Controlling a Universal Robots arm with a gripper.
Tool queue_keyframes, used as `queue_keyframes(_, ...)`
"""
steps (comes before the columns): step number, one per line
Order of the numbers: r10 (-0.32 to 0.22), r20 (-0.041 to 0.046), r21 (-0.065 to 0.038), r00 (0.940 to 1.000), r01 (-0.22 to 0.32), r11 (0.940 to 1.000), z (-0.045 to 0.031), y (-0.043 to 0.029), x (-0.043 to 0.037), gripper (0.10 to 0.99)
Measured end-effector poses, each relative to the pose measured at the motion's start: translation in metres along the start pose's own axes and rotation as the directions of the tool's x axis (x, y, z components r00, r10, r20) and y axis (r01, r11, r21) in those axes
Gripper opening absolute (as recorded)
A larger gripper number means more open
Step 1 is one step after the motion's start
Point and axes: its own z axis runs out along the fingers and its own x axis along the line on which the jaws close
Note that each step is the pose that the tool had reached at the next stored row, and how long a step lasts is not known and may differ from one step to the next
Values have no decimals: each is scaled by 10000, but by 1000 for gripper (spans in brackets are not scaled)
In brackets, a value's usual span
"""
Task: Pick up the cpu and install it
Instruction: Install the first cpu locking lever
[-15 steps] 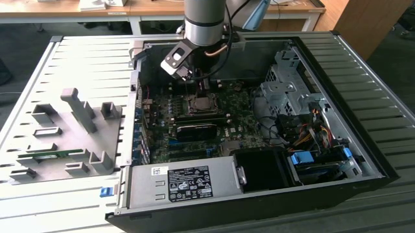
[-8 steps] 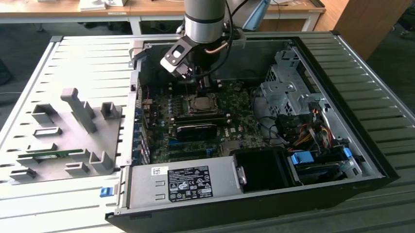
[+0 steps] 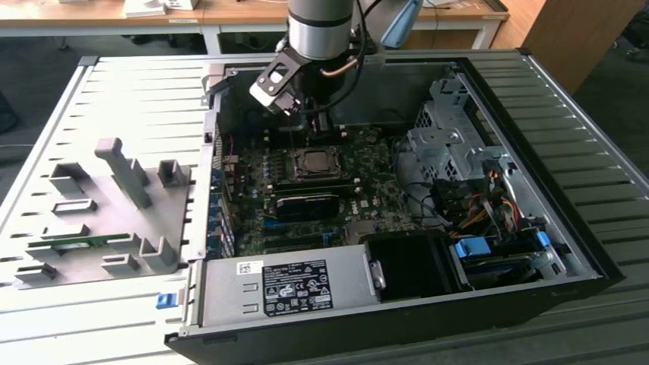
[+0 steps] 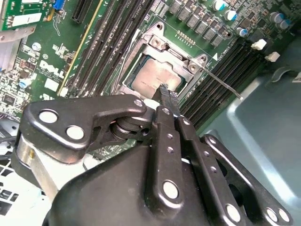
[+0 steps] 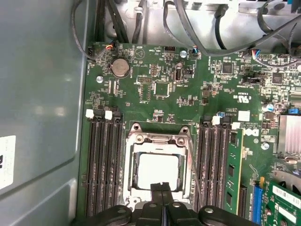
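The cpu point(image 5: 158, 170), a flat square with a matte silver-grey metal top, lies inside the metal frame of the socket point(image 5: 159, 136) in the middle of the green motherboard point(image 5: 155, 101), between the two banks of black memory slots. The gripper point(image 5: 162, 188) hangs directly above the chip. Its slim black fingers point(image 4: 168, 101) are pressed together and carry nothing.
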Motion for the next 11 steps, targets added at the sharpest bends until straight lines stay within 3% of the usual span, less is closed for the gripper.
queue_keyframes(11, 0, 0, -1, 10000, 0, 10000, -147, 1, 3, 122)
